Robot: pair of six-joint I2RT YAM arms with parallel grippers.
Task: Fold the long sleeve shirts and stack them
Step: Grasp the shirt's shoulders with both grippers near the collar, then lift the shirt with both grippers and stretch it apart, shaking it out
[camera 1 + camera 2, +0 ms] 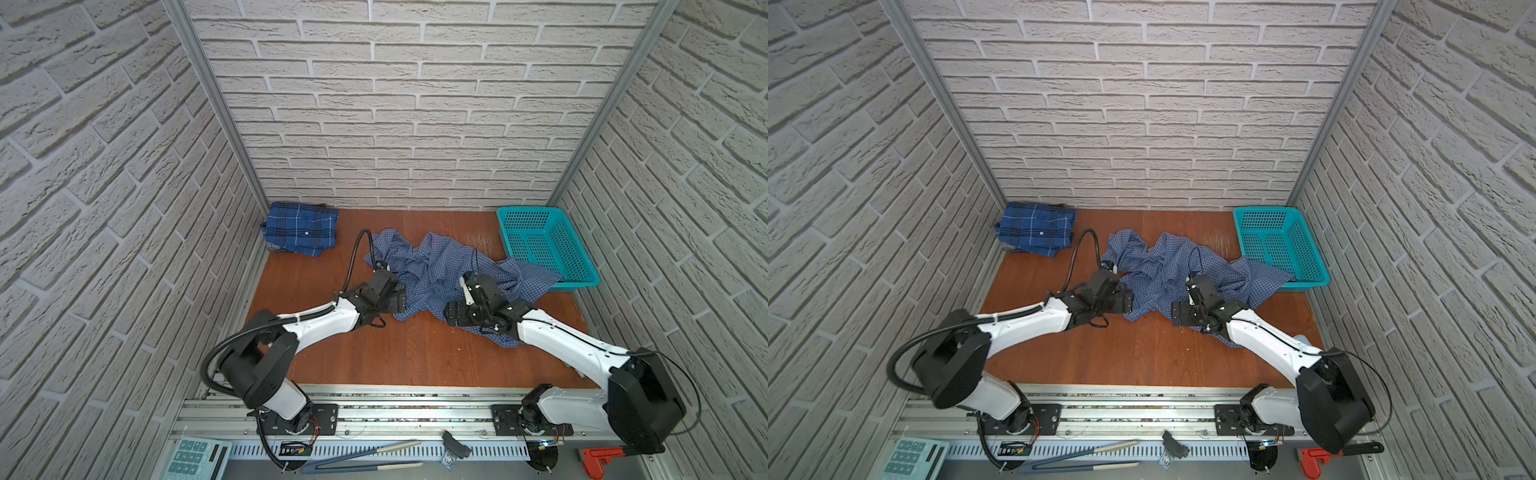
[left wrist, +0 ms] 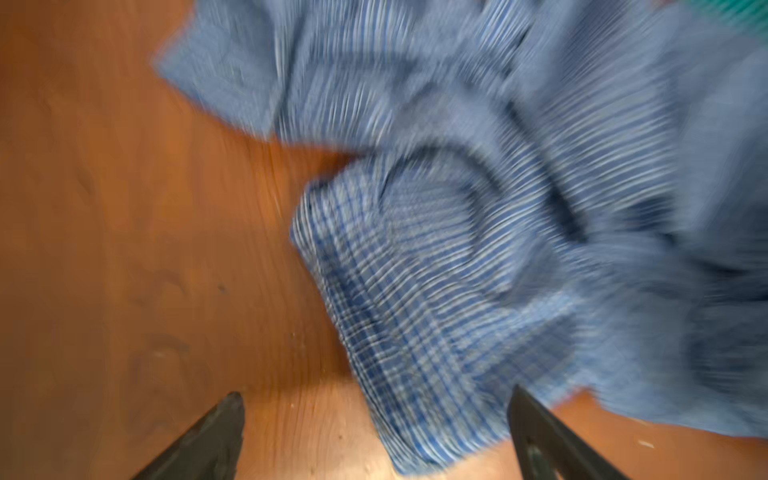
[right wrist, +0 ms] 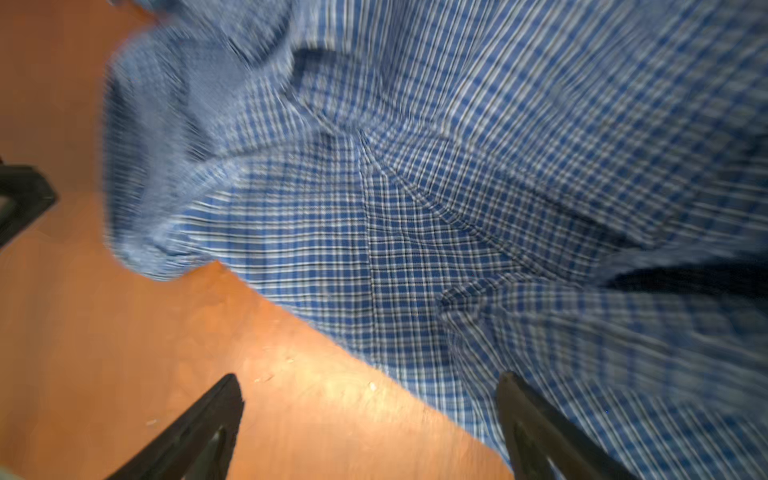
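Top views show plaid shirt (image 1: 300, 228) folded, checked shirt (image 1: 436, 262) crumpled.

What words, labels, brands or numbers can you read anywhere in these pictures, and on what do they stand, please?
No text can be read.
Keys of the calculator: marks too small to read.
On the plaid shirt, the checked shirt and the basket: no lettering shows.

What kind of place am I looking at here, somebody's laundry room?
Probably a robotics test booth, not a home: a left arm and right arm mounted on an aluminium rail, brick-pattern wall panels, and a checked shirt crumpled on a wooden table.
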